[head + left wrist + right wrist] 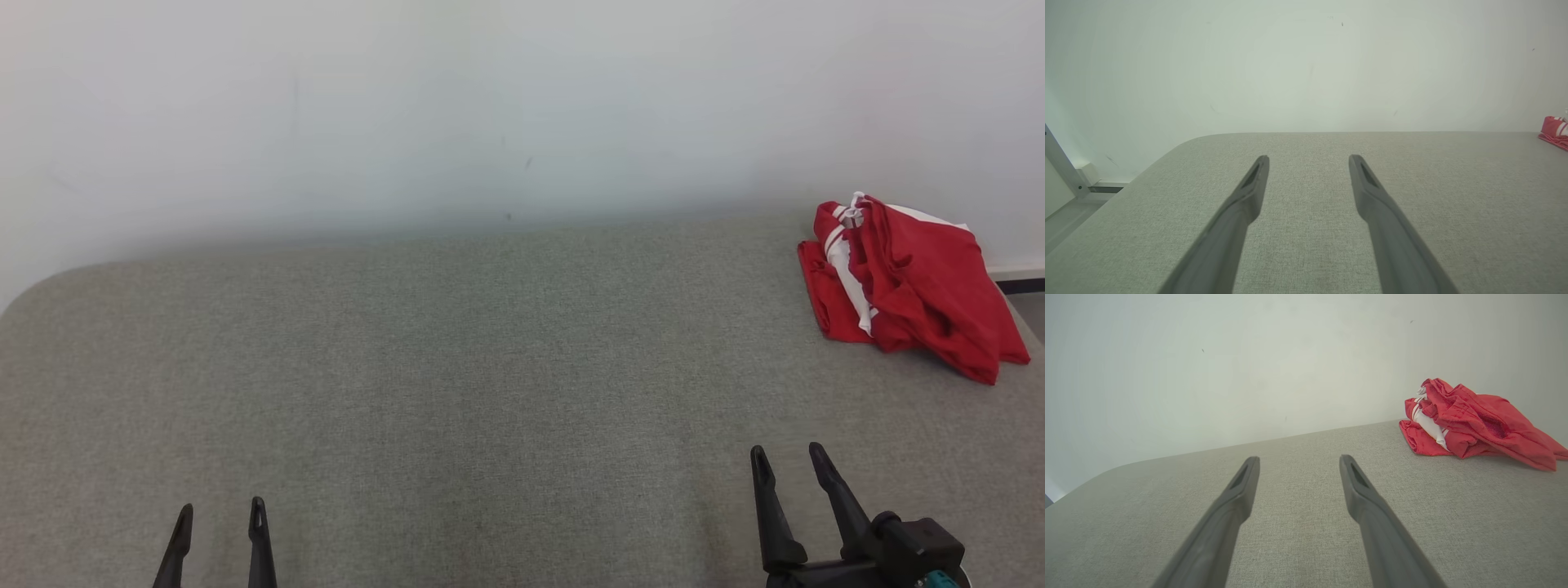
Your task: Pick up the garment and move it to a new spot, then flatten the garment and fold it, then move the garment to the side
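Observation:
The garment [914, 286] is a crumpled red cloth with white stripes, heaped at the far right of the grey fabric surface [457, 367], close to the wall. The right wrist view has the garment [1478, 422] at upper right, and its edge [1555, 130] peeks in at the right border of the left wrist view. My right gripper [788, 457] stands open at the lower right, well short of the heap, nothing between its fingers [1241, 490]. At the lower left my left gripper [220, 514] is open too, far from the cloth, its fingers [1253, 179] apart over bare fabric.
A pale wall [490, 106] runs along the back of the surface. The surface's far left corner [49, 286] is rounded. Beyond that corner, floor and a metal frame leg [1061, 163] show. A dark skirting strip [1020, 286] sits behind the garment.

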{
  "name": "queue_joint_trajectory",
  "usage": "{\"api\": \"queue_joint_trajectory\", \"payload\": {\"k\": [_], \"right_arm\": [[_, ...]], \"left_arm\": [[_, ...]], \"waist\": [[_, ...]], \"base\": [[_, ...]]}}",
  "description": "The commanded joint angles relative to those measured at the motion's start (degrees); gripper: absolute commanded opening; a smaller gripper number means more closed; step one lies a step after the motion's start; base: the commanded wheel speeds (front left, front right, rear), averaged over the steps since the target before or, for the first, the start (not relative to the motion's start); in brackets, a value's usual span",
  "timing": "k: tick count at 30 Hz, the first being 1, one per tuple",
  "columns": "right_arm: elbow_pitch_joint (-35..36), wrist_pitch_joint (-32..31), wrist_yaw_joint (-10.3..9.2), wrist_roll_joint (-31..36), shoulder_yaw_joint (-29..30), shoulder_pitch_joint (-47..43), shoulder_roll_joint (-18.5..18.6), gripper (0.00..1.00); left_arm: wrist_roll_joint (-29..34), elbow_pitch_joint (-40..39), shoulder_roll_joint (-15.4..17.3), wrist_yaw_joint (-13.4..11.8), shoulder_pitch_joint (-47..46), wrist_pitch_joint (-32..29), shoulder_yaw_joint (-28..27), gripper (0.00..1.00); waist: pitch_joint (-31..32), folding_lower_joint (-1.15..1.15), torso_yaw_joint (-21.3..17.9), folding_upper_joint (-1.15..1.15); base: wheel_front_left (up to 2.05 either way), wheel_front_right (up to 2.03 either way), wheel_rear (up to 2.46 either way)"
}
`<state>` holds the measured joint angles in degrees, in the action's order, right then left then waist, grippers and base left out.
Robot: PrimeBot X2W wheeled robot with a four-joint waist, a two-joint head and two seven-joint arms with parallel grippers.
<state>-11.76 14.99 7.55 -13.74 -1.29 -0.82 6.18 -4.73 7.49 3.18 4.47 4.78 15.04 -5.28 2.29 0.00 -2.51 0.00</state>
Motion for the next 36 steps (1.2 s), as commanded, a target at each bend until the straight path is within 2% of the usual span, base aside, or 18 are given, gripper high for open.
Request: {"api": "queue_joint_trajectory", "payload": {"k": [1,11,35,36], "right_arm": [[0.3,0.2,-0.17,0.3,-0.1,-0.7,-0.4,1.0],[0.6,0.2,-0.17,1.9,-1.0,-1.6,-1.3,1.0],[0.1,0.2,-0.17,2.3,-1.2,-1.5,-1.6,1.0],[0.2,0.0,0.0,2.2,-1.1,-1.3,-1.4,0.0]], "left_arm": [[0.6,0.2,-0.1,-0.2,0.8,0.2,0.0,1.0],[1.3,1.7,0.1,-0.1,0.3,0.2,-0.2,1.0],[0.6,1.6,0.0,0.3,0.8,0.2,-0.3,1.0],[0.9,1.7,0.0,0.1,0.2,0.0,-0.2,0.0]], "waist": [[0.2,0.0,0.4,0.0],[0.4,0.0,1.8,0.0],[-0.2,0.0,2.4,0.0],[-0.2,0.0,2.5,0.0]], "base": [[0.0,0.0,0.0],[0.0,0.0,0.0],[0.0,0.0,0.0],[0.0,0.0,0.0]]}}
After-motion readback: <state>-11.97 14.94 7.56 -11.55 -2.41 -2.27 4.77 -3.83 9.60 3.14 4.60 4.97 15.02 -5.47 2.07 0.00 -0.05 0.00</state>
